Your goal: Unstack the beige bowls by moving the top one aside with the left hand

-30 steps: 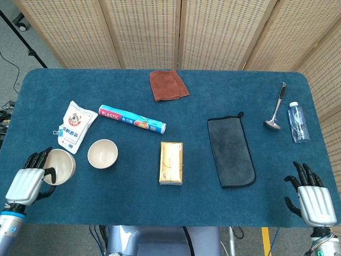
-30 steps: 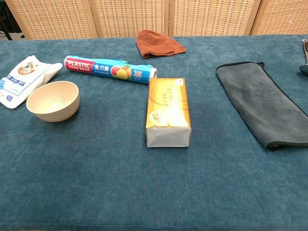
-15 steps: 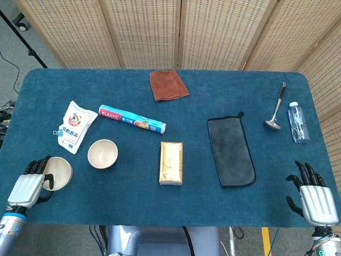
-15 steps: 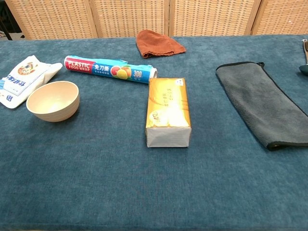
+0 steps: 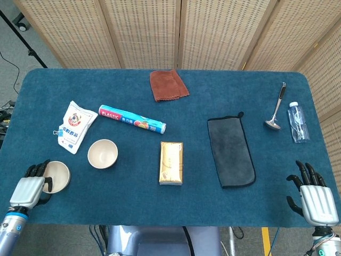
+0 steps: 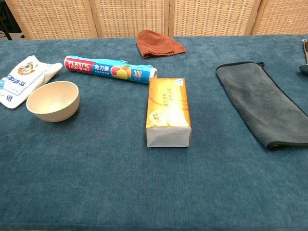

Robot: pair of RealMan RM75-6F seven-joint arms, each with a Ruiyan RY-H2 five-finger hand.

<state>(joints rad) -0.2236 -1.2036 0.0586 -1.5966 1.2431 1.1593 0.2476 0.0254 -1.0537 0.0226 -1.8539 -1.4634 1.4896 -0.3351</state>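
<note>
Bowls are already unstacked: left robot hand (image 5: 31,188) pinches one bowl (image 5: 56,176) at the counter (image 5: 133,208) edge, apart from the other bowl (image 5: 102,153); right robot hand (image 5: 314,198) idles, spread.

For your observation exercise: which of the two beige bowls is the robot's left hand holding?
The bowl at the table's near-left corner, gripped by the left hand. The other bowl stands free beside the flour bag.

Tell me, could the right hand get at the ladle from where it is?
Probably yes. The right hand is open at the near right edge, holding nothing, and the ladle lies further back on the same side. Only bare cloth lies between; the bottle sits just beside it.
</note>
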